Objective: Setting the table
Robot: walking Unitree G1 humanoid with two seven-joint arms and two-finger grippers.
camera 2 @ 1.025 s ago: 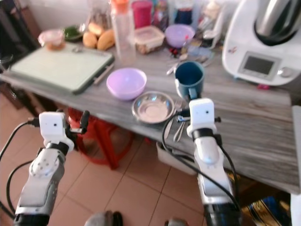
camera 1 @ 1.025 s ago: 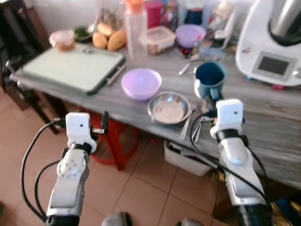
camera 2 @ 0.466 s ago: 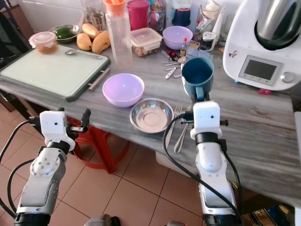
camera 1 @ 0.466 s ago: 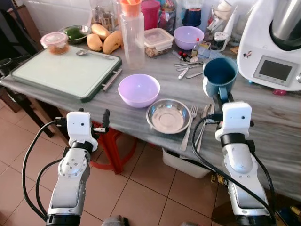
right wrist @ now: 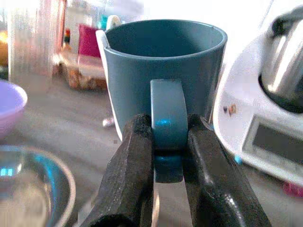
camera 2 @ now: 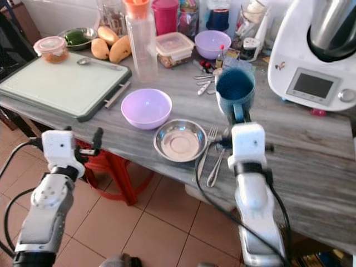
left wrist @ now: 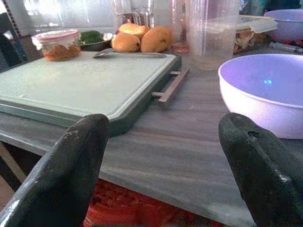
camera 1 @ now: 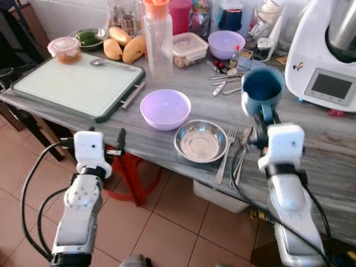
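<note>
Right gripper point(right wrist: 163, 156): both black fingers clamped on the handle of the blue mug point(camera 1: 262, 91), one finger on each side of it. In the left eye view the mug sits right of centre in the upper half of the frame, upright, mouth open to the camera. Cannot tell whether its base rests on the grey table point(camera 1: 328, 142) or is held just above it.

Place setting, centre of frame: steel bowl point(camera 1: 200, 142) near the table's front edge, fork point(camera 1: 225, 154) just to its right, spoon point(camera 1: 241, 154) beside the fork and partly behind the right arm. Lilac bowl point(camera 1: 166, 108) up and left of the steel bowl. Green cutting board point(camera 1: 78, 84) upper left. White kitchen machine point(camera 1: 328, 61) upper right, behind the mug.

Left gripper point(left wrist: 165, 165): fingers wide apart, empty, held low off the table's front edge at lower left, pointing toward the cutting board and lilac bowl.

Judgement: step in hand is placing the mug into the setting. Next move calls for carrying it level to a bare patch of table above the cutlery, setting the base flat, then releasing the handle. Watch clearance to the spoon and fork.
</note>
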